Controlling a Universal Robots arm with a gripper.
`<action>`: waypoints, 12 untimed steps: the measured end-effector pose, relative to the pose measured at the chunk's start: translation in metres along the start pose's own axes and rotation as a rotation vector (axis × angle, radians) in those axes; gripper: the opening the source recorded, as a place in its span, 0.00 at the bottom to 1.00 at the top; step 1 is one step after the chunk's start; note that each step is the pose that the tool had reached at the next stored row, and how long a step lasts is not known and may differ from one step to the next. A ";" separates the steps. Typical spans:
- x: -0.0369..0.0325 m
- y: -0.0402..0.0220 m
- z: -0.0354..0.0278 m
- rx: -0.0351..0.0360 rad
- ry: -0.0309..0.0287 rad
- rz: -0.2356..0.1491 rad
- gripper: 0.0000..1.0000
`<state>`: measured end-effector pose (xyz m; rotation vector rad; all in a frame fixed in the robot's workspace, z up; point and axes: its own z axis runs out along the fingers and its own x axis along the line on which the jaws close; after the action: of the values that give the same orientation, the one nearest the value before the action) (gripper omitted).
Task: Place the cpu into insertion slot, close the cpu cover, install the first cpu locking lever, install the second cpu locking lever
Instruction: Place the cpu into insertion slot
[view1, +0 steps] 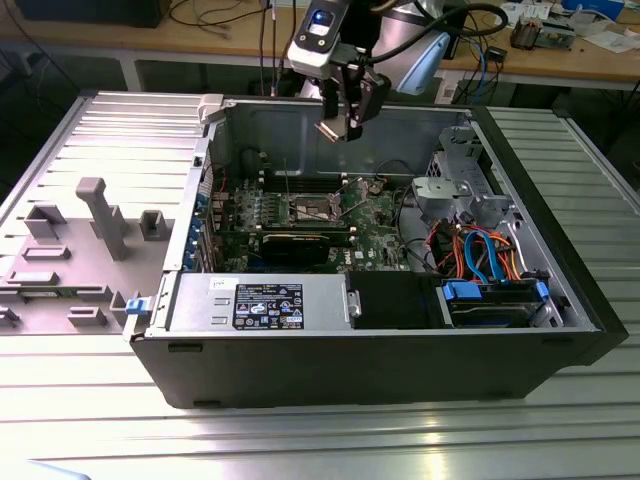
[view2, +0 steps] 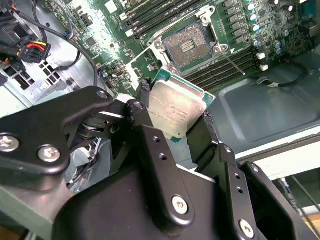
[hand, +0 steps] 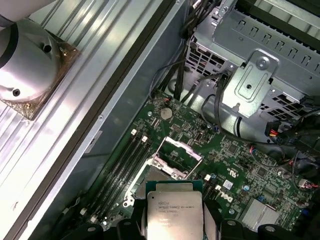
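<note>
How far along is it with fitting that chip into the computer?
Nothing is installed yet. In hand: the gripper is shut on the cpu, held in the air above the board. Left: the insertion slot is bare and the cpu cover stands open, so seating the chip, closing the cover and both lever steps remain.

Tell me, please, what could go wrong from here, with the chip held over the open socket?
1. The gripper pinches the chip by two edges only, well above the green board; a slip could drop it among the parts.
2. The socket lies open with bare contacts; a crooked landing might bend them.
3. The cover stands raised beside the socket, so the chip or the fingers might catch on it going down.
</note>
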<state>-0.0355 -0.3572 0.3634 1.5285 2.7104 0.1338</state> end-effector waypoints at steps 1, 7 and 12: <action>0.0000 0.0000 0.0001 -0.0004 -0.0021 0.024 0.54; 0.0004 -0.0007 0.0010 -0.0018 -0.0101 0.117 0.54; 0.0012 -0.0021 0.0009 -0.0019 -0.0105 0.120 0.54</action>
<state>-0.0379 -0.3572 0.3623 1.6867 2.6093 0.1305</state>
